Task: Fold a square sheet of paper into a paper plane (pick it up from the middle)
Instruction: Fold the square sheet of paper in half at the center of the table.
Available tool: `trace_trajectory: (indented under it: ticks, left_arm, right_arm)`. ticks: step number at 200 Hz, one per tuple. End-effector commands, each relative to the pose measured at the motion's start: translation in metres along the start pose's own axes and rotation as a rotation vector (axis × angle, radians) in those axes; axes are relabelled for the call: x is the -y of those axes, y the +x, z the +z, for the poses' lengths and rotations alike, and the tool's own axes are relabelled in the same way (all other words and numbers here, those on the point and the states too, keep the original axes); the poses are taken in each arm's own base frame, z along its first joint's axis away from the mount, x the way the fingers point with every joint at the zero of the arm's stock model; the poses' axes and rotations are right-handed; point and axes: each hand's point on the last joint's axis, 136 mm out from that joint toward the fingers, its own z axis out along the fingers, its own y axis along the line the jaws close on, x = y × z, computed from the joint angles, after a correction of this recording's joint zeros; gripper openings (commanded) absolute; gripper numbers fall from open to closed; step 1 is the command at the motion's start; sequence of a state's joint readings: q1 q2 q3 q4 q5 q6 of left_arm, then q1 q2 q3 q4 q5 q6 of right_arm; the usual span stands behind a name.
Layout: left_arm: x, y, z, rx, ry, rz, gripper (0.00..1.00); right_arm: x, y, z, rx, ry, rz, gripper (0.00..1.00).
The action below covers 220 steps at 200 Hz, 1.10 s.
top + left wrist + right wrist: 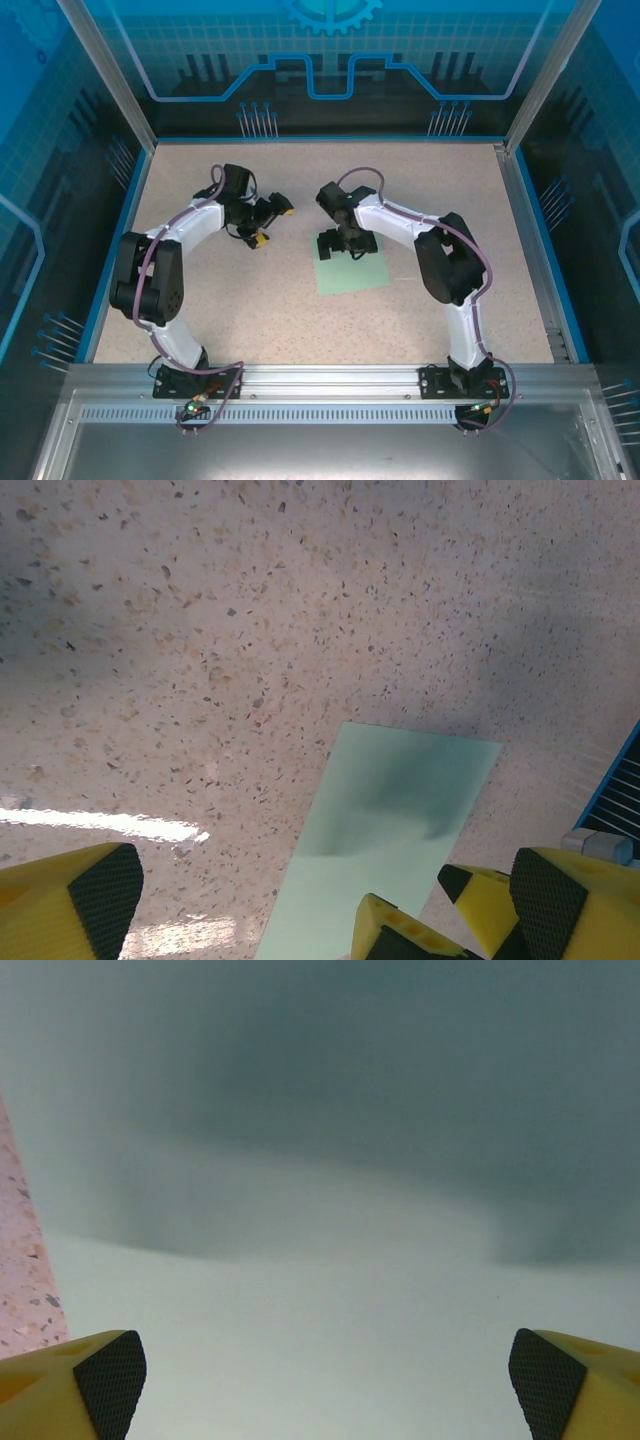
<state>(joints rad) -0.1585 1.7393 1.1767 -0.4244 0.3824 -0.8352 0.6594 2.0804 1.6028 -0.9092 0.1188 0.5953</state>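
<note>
- Right gripper (345, 246) stood over the far edge of the square sheet of paper (353, 274), its jaws spread wide with nothing between them.
- From the right wrist camera I saw the green sheet below both pads (110, 1380); whether they touched it, I could not tell.
- Left gripper (271, 226) hung to the left of the sheet, beyond its far left corner, its jaws also wide and empty.
- The sheet lay flat and unfolded on the speckled table (230, 300), between the two arms.
</note>
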Motion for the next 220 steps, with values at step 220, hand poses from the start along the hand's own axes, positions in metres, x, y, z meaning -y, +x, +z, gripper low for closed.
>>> trace_trajectory:
  ticks: [220]
  left_arm:
    - [-0.002, 0.002, 0.007, -0.051, -0.002, -0.009, 0.99]
  right_arm:
    - [0.020, 0.035, 0.074, -0.223, 0.095, 0.052, 0.91]
